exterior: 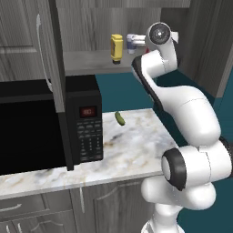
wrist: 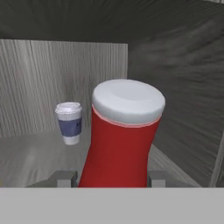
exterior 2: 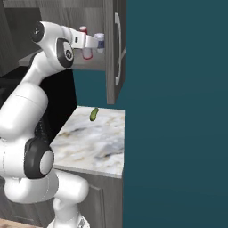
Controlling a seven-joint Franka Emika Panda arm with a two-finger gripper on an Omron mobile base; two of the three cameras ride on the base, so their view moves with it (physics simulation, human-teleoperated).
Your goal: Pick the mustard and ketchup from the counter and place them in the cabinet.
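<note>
The mustard (exterior: 116, 48) already stands upright on the cabinet (exterior: 86, 61) shelf, toward its middle, so the step in hand is the second bottle: the ketchup (wrist: 120, 140) is being carried into the open cabinet. The end effector (wrist: 109, 178) is pinched on the lower body of the ketchup, one finger at each side of the red bottle, which stands upright with its white cap uppermost. In the right base view the end effector (exterior 2: 89, 44) is reached in over the shelf near the cabinet's right edge, beside the open door. A paper cup (wrist: 69, 122) stands on the shelf further back, toward the rear wall. Whether the bottle's base touches the shelf yet cannot be told. The next move, as I judge it, calls for lowering the ketchup until it rests on the shelf, short of the cup, then spreading the fingers and drawing straight back. A pickle (exterior: 119, 118) lies on the tabletop (exterior: 132, 145) near its back edge.
</note>
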